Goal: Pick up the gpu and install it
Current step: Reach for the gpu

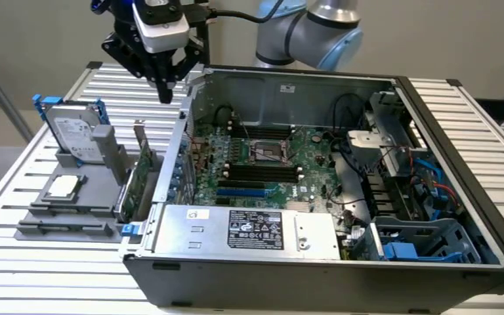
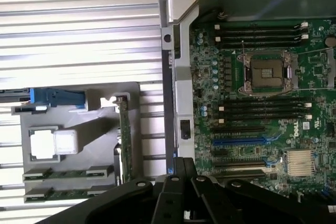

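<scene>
So the pincer (image 1: 166, 92) is pinched fully shut with nothing in it. It hangs in the air over the far corner of the open PC case (image 1: 322, 279), roughly above the case's side wall on the exterior view's left. In the wrist view the closed pincer (image 2: 185, 170) sits over that wall's edge, with the motherboard (image 2: 252, 129) on one side and the parts holder on the other.

The gpu (image 1: 144, 176) hasn't been picked up. It's standing on edge in the grey holder (image 1: 68, 230) on the bench (image 1: 16, 282), just beside the outside of the case wall. From the pincer it's lower down and toward the near side of the exterior view, a touch to that view's left.

Its long axis runs parallel to the case wall. The wrist view shows the gpu (image 2: 124, 140) edge-on as a thin green strip. The hard drive (image 1: 73, 134) in its blue frame stands further out in the same holder, well apart from the pincer.
</scene>
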`<action>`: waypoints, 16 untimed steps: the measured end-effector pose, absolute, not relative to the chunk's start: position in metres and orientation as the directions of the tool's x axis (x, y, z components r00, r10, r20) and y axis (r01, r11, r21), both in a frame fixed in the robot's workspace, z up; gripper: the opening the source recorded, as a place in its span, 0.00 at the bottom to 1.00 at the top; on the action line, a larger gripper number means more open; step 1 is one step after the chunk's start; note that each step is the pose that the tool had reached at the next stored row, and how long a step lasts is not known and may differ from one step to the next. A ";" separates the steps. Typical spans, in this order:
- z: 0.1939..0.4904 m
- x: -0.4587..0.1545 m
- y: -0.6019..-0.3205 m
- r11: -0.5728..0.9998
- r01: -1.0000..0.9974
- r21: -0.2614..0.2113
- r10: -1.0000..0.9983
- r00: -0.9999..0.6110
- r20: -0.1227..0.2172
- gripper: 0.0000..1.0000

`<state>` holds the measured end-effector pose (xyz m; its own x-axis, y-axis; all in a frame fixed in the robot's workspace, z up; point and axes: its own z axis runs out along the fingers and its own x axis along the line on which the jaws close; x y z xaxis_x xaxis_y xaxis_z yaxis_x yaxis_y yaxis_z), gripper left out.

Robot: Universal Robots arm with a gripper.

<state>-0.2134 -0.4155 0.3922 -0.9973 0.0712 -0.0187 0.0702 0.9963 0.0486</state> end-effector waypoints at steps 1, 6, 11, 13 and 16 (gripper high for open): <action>0.392 -0.217 -0.417 0.996 0.070 0.049 0.071 -0.997 -0.019 0.11; 0.392 -0.234 -0.422 0.996 0.070 0.049 0.071 -0.997 -0.018 0.11; 0.391 -0.250 -0.427 0.996 0.070 0.048 0.071 -0.997 -0.017 0.11; 0.391 -0.256 -0.429 0.996 0.070 0.048 0.071 -0.997 -0.017 0.11; 0.391 -0.265 -0.431 0.996 0.070 0.047 0.071 -0.997 -0.015 0.11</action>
